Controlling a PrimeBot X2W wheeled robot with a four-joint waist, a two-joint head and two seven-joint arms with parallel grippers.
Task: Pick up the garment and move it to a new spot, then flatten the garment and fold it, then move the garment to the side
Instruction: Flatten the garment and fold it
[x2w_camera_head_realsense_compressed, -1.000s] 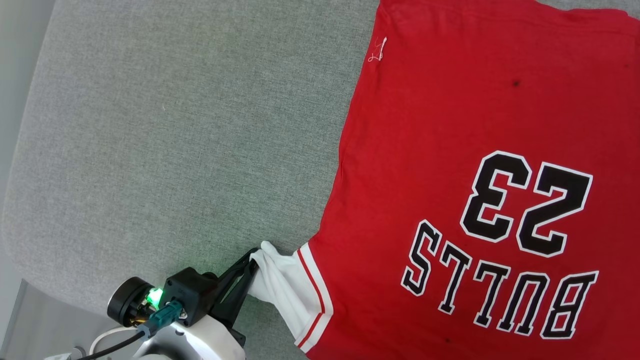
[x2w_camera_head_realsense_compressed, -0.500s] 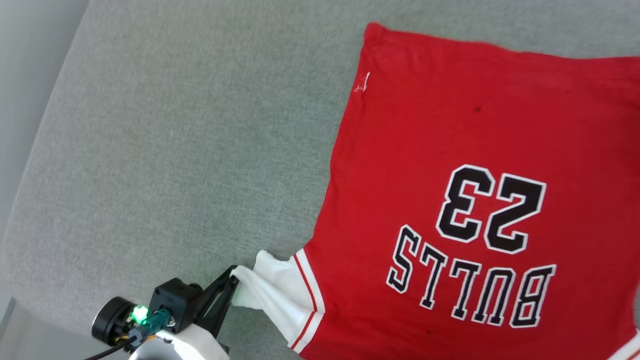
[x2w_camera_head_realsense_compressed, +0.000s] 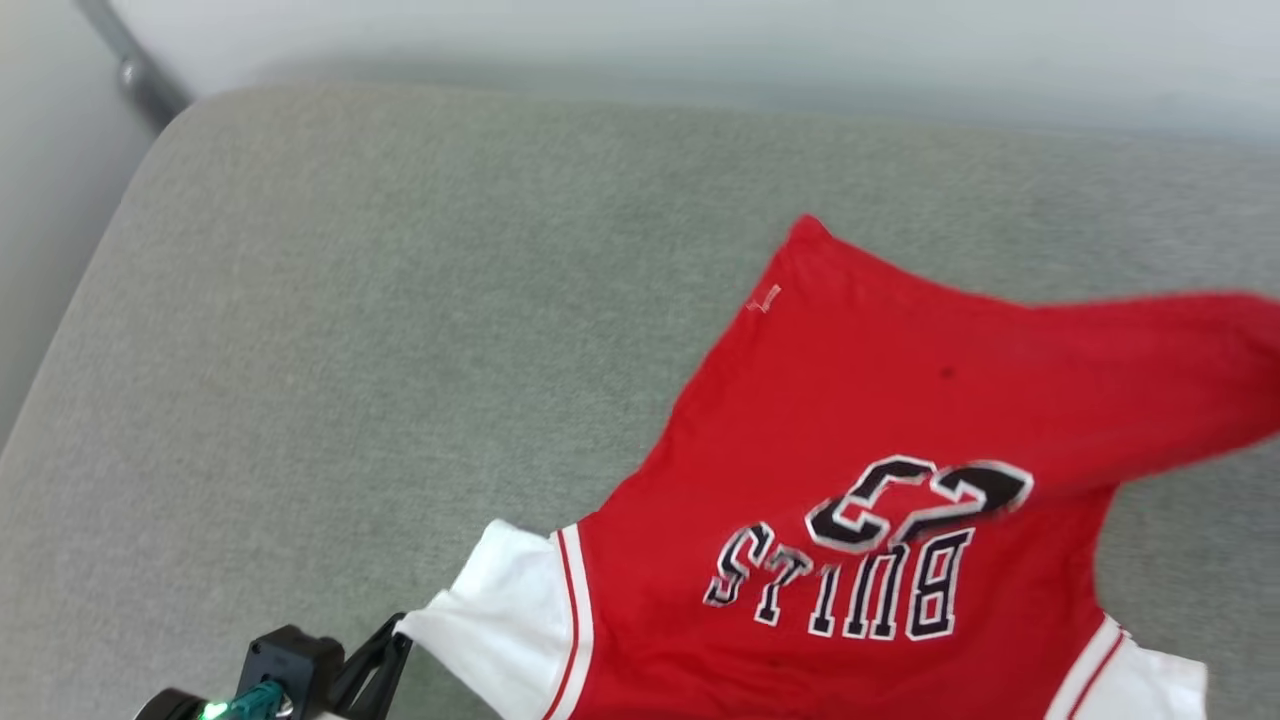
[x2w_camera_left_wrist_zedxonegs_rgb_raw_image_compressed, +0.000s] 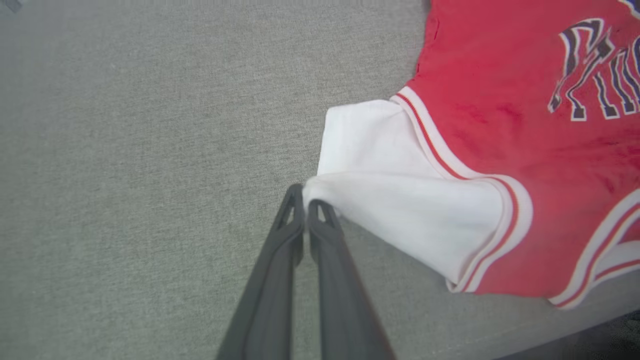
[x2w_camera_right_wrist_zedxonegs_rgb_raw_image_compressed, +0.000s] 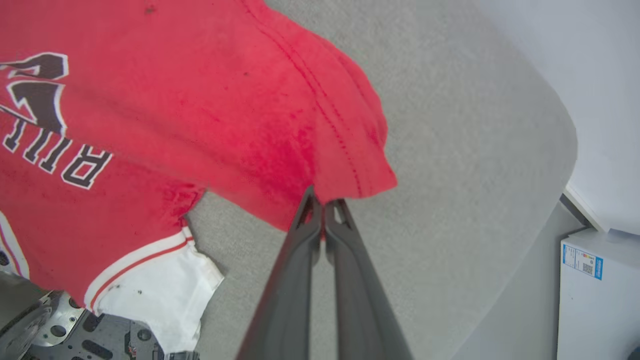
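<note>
With left pincer (x2w_camera_left_wrist_zedxonegs_rgb_raw_image_compressed: 306, 200) clamped on sleeve (x2w_camera_left_wrist_zedxonegs_rgb_raw_image_compressed: 400, 170), right pincer (x2w_camera_right_wrist_zedxonegs_rgb_raw_image_compressed: 324, 202) on hem (x2w_camera_right_wrist_zedxonegs_rgb_raw_image_compressed: 350, 160), I raise the right higher than the left, shirt (x2w_camera_head_realsense_compressed: 880, 400) rumpled.

Red garment (x2w_camera_head_realsense_compressed: 860, 420), white sleeves, black lettering, lies rumpled on grey padding (x2w_camera_head_realsense_compressed: 350, 350).

The red short-sleeved thin-fabric T-shirt (x2w_camera_head_realsense_compressed: 850, 420) runs off the head view's right and bottom edges, its right part blurred. The bottom edge cuts off most of the left hand (x2w_camera_head_realsense_compressed: 398, 640).
</note>
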